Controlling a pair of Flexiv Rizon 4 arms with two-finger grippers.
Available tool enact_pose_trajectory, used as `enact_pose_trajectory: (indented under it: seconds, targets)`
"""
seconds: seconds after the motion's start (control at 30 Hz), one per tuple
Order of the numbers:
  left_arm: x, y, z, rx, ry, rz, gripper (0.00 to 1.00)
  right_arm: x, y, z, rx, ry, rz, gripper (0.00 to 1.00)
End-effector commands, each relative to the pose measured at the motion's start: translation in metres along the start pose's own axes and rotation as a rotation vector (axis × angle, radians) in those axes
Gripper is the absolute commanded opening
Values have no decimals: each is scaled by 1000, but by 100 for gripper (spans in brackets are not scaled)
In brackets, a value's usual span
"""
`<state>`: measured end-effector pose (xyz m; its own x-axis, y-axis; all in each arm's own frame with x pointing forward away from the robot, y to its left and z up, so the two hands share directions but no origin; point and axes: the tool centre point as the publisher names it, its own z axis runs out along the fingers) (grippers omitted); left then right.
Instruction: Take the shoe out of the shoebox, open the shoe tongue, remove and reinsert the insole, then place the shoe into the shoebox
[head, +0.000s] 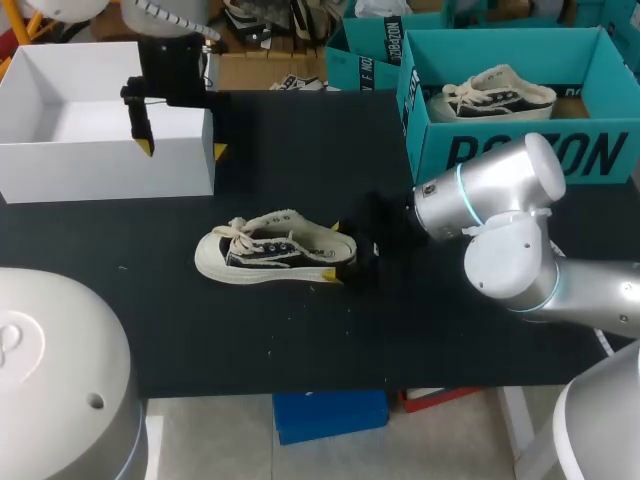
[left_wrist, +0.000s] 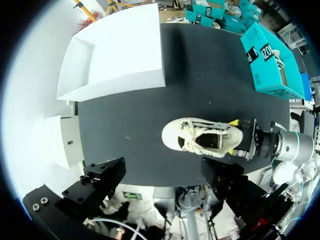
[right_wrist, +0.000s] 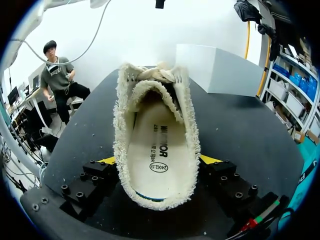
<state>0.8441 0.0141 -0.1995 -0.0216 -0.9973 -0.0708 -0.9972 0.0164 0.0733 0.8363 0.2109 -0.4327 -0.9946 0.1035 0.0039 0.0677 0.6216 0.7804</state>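
Head view: clamping shoe (head: 265, 250) heel in right gripper (head: 332, 252), likely steadying for insole (right_wrist: 155, 145) work. Hovering left gripper (head: 183, 150), jaws apart and empty, over white box (head: 100, 170).

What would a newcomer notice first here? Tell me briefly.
A cream-and-black shoe lies on its sole in the middle of the black table, its heel gripped between the fingers of the right hand. The left hand hangs open over the right wall of the white box at the far left. A teal shoebox at the far right holds another shoe.
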Motion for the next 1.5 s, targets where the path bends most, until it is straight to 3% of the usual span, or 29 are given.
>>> enact_pose_trajectory:
  seconds: [0.03, 0.27, 0.53, 0.9, 1.5]
  targets:
    - [-1, 1, 1, 5, 2, 1, 100, 0, 1, 1, 3, -1, 2, 0]
    - [-9, -1, -1, 10, 13, -24, 100, 0, 1, 1, 3, -1, 2, 0]
    - [37, 10, 13, 31, -38, 3, 100, 0, 1, 1, 3, -1, 2, 0]
    - [82, 22, 44, -35, -76, 40, 100, 0, 1, 1, 3, -1, 2, 0]
    - [115, 17, 82, -68, -223, 35, 100, 0, 1, 1, 3, -1, 2, 0]
